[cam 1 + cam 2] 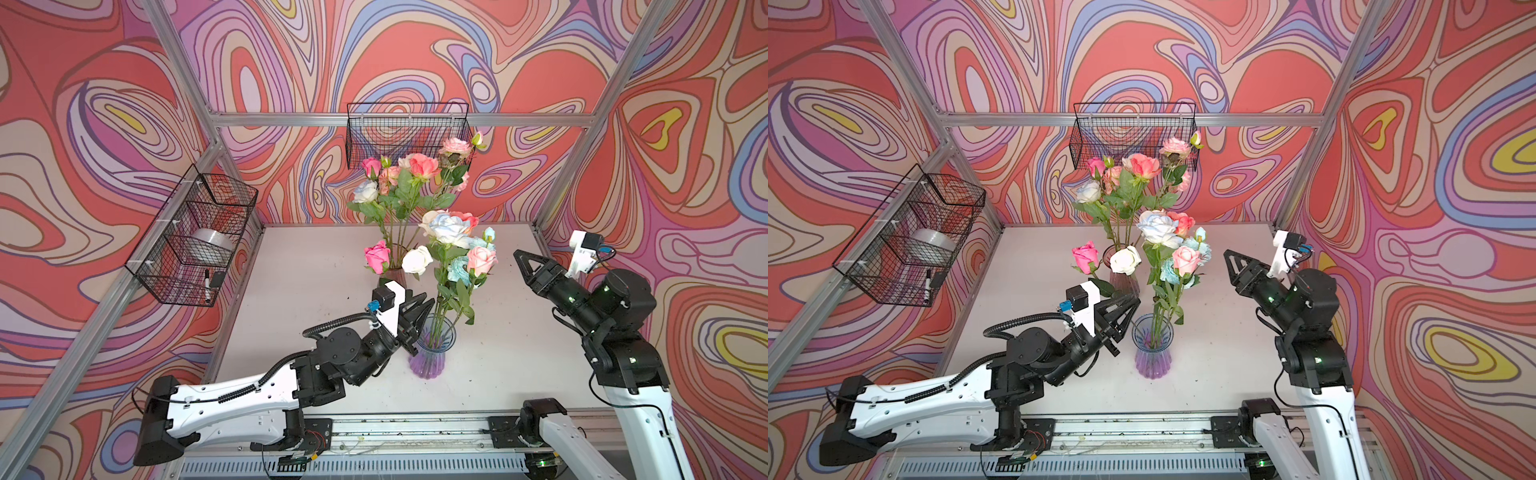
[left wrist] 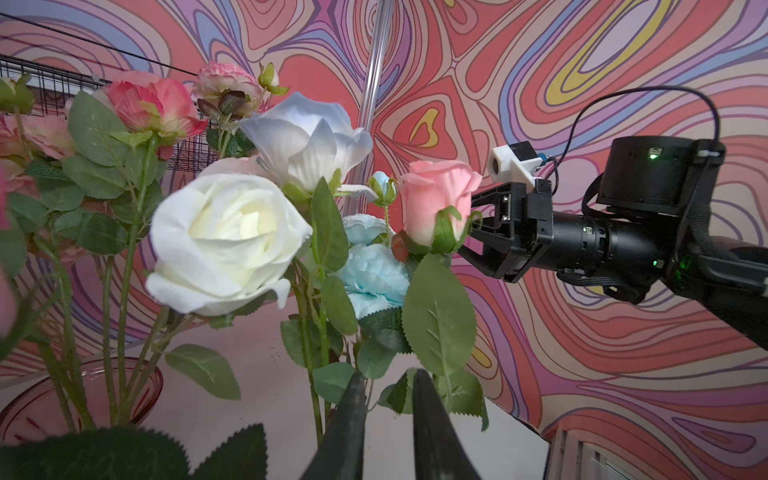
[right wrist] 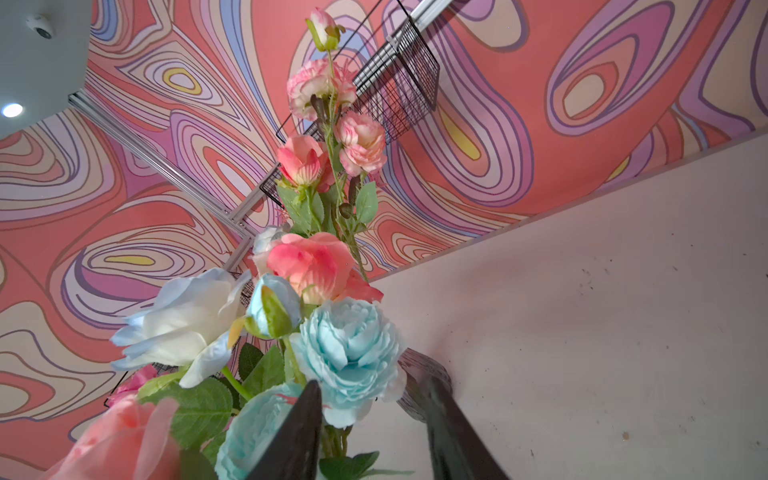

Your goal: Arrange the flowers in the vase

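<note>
Flowers stand in two vases on the white table (image 1: 316,291). The purple ribbed glass vase (image 1: 430,353) in front holds a white-blue rose (image 1: 446,226), a pink rose (image 1: 481,258) and pale blue blooms (image 3: 349,345). The dark pink vase (image 1: 392,275) behind it holds coral (image 1: 424,164), magenta (image 1: 377,255) and white roses (image 2: 226,241). My left gripper (image 1: 430,301) (image 2: 388,376) hovers just left of the purple vase's rim, jaws slightly open, gripping nothing, with leaves beyond them. My right gripper (image 1: 516,252) (image 3: 372,382) hangs open and empty, right of the front bunch and apart from it.
A wire basket (image 1: 195,237) on the left wall holds a tape roll and a marker. Another wire basket (image 1: 409,133) hangs on the back wall behind the tallest blooms. Aluminium frame posts stand at the table's corners, and the arms' rail (image 1: 415,432) runs along the front.
</note>
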{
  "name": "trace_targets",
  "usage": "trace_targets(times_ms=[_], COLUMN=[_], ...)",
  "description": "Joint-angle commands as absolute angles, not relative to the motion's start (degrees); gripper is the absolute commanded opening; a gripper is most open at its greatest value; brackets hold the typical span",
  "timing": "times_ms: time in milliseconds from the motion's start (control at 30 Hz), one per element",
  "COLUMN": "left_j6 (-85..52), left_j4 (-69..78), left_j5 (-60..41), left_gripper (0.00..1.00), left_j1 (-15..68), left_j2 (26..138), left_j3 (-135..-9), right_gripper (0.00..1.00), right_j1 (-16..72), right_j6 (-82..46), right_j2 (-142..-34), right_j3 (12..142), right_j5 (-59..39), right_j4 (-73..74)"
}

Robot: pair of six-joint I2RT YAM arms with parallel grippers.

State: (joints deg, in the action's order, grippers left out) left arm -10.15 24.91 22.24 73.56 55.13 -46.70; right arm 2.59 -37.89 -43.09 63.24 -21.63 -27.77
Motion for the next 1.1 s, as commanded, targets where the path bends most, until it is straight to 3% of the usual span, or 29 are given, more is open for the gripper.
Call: trace_targets(times_ms=[0, 233, 367, 433, 500, 767, 933, 1067], left_j6=[-14.2, -19.4, -23.3, -25.0, -27.3, -32.1, -34.1, -34.1], left_j4=[15.1, -2.8, -7.2, -7.8, -7.1, 3.9, 13.7, 10.7], left_j5=[21.0, 17.7, 16.0, 16.0, 16.9, 17.0, 16.8, 17.6], left_gripper=[0.22, 0.31, 0.31, 0.31, 0.40, 0.58, 0.73, 0.77], left_j1=[73.8, 73.9, 73.8, 73.8, 73.9, 73.9, 73.8, 73.8], left_j2=[51.8, 44.5, 39.5, 37.7, 36.6, 39.8, 41.1, 39.3], left_j3=[-50.0, -48.6, -44.2, -41.2, -37.3, -22.1, -15.2, -15.1], right_gripper=[0.41, 0.40, 0.33, 0.29, 0.25, 0.24, 0.26, 0.27], right_j1=[2.5, 2.5, 2.5, 2.5, 2.5, 4.0, 14.9, 23.2], right_j6=[-36.7, -36.0, -36.8, -37.8, -39.4, -42.6, -43.9, -43.7], right_j2=[-44.5, -44.5, -44.9, -45.2, -44.5, -44.9, -49.0, -51.1], right_j3=[66.0, 64.6, 62.9, 61.1, 58.5, 50.1, 52.4, 55.7], right_j5=[-20.4, -24.1, -26.7, -29.5, -32.2, -43.9, -35.9, -26.9], right_j4=[-37.0, -47.4, -52.7, -53.5, -52.9, -48.5, -46.6, -48.0])
